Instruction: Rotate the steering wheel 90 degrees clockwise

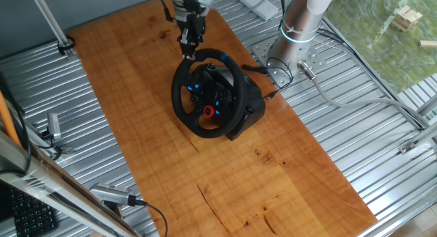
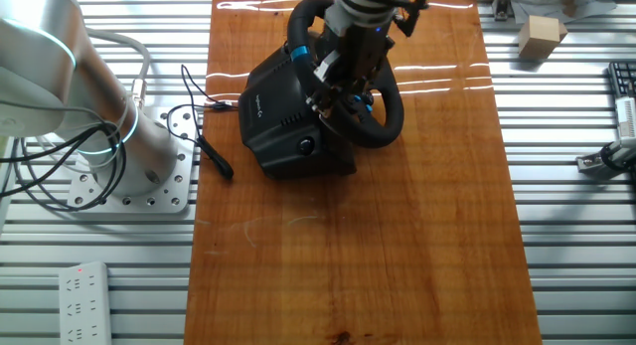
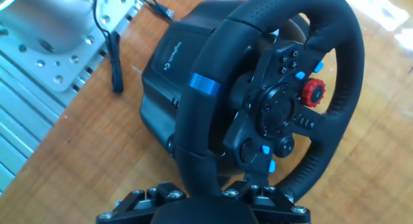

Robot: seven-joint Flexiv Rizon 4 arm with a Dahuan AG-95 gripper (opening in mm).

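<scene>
The steering wheel (image 1: 208, 93) is a black round wheel with a thick rim, blue-lit hub buttons and one red round button (image 1: 209, 112), tilted on a black base (image 1: 249, 104) on the wooden tabletop. It also shows in the other fixed view (image 2: 383, 121) and in the hand view (image 3: 335, 62). My gripper (image 1: 190, 44) sits at the far top of the rim, and its jaws stand on either side of the rim, shut on it. In the hand view the rim runs down between the jaws (image 3: 200, 192), with the blue rim stripe (image 3: 205, 85) just above them.
The arm's silver base (image 2: 89, 116) stands on a metal plate beside the wheel's base, with a black cable (image 2: 204, 136) lying between them. A wooden block (image 2: 542, 37) lies on the ribbed metal surface. A white power strip (image 2: 84, 295) and a keyboard (image 1: 27, 213) lie at the edges.
</scene>
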